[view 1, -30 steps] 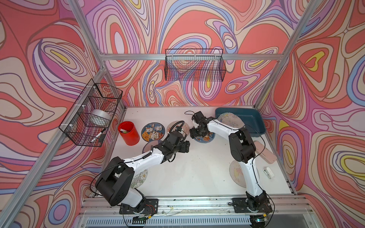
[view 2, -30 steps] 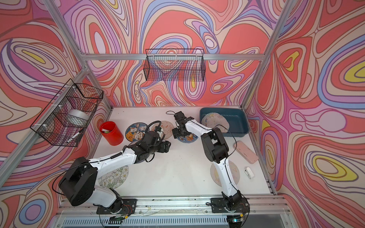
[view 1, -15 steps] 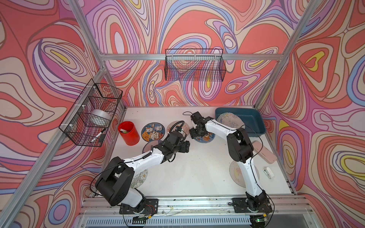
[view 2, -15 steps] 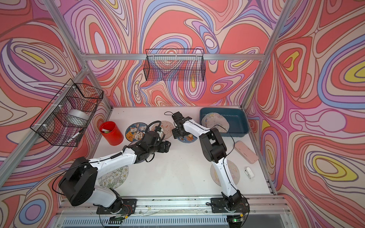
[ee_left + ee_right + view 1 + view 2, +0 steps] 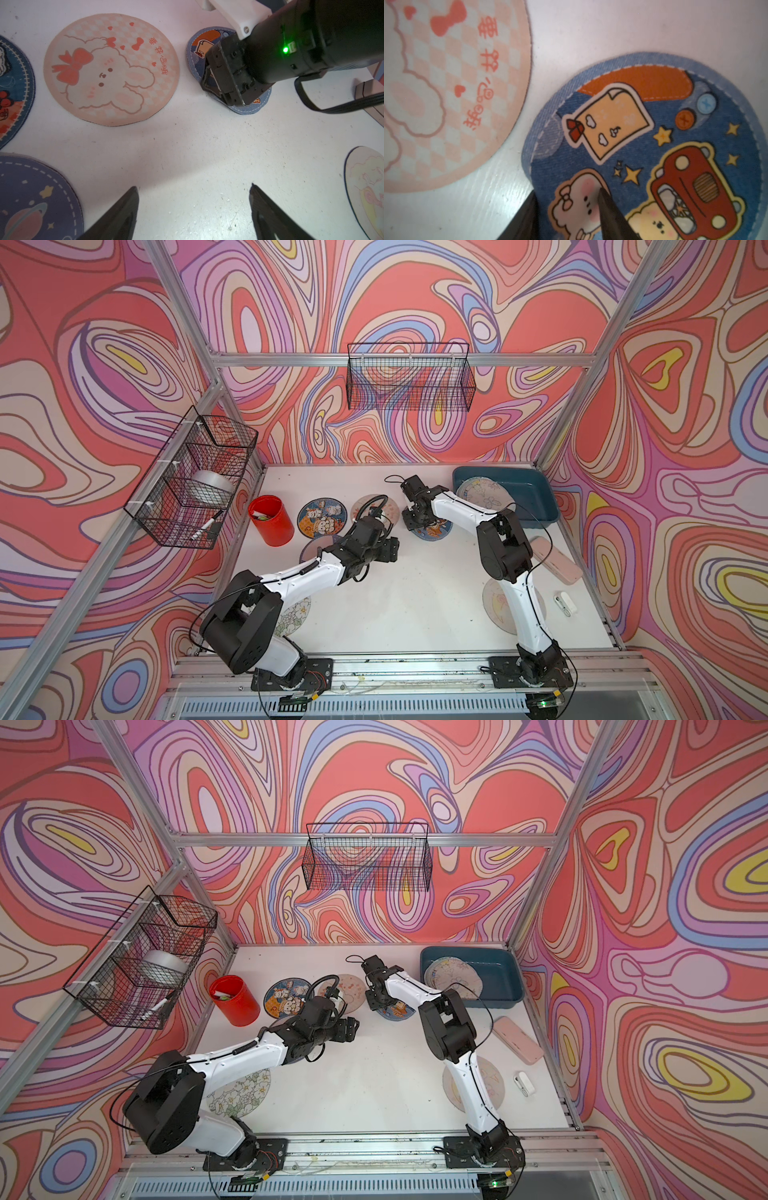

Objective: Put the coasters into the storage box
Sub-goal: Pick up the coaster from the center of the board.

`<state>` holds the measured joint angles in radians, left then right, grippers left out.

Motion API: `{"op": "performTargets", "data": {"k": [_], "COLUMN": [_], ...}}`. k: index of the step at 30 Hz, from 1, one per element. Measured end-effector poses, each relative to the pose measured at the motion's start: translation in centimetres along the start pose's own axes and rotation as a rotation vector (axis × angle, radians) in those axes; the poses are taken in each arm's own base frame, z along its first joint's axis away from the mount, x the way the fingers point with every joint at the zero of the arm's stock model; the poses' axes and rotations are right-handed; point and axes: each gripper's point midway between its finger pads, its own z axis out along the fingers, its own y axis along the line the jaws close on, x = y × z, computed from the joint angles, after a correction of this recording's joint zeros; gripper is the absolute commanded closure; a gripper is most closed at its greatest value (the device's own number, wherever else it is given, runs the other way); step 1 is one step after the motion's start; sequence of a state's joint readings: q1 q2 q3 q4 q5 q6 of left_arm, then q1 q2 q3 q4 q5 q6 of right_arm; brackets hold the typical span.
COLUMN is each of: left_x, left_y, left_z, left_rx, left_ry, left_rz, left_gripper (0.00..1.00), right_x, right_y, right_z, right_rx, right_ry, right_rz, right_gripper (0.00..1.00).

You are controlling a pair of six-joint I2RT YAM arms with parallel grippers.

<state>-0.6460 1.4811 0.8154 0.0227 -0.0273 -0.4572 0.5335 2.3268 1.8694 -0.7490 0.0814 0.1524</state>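
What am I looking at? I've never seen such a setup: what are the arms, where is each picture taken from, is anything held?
Two white robot arms are bolted at the front edge of a white table, each ending in a two-fingered gripper. Both top views look down from two overhead cameras; the two close-ups come from a camera on each arm's wrist. Round printed coasters lie on the table, several more in the teal storage box, plus a red cup and a pink case. The left gripper hangs open over bare table, holding nothing. The right gripper is down on the blue car coaster, beside the pink bunny coaster, one finger on top and one off its rim; whether it grips yet, I cannot tell.
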Motion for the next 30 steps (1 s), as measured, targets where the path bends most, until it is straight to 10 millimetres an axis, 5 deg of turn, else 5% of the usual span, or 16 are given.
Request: {"op": "performTargets", "data": {"k": [7, 17, 22, 30], "left_x": [0.0, 0.0, 0.0, 0.0], "left_y": [0.0, 0.0, 0.0, 0.0], "left_z": [-0.1, -0.1, -0.1, -0.1], "left_rx": [0.001, 0.002, 0.002, 0.001], "left_ry": [-0.002, -0.004, -0.004, -0.003], "left_rz": [0.000, 0.000, 0.000, 0.000], "left_gripper": [0.16, 0.16, 0.16, 0.16], "right_x": [0.0, 0.6, -0.4, -4.5], "right_y": [-0.4, -0.6, -0.7, -2.2], "right_z": [0.0, -1.6, -5.3, -14.0], "right_rx": [0.014, 0.002, -0.007, -0.020], "right_ry": [-0.002, -0.029, -0.092, -0.314], "right_rz": [0.001, 0.016, 0.024, 0.064], "right_gripper": [1.00, 1.00, 1.00, 1.00]}}
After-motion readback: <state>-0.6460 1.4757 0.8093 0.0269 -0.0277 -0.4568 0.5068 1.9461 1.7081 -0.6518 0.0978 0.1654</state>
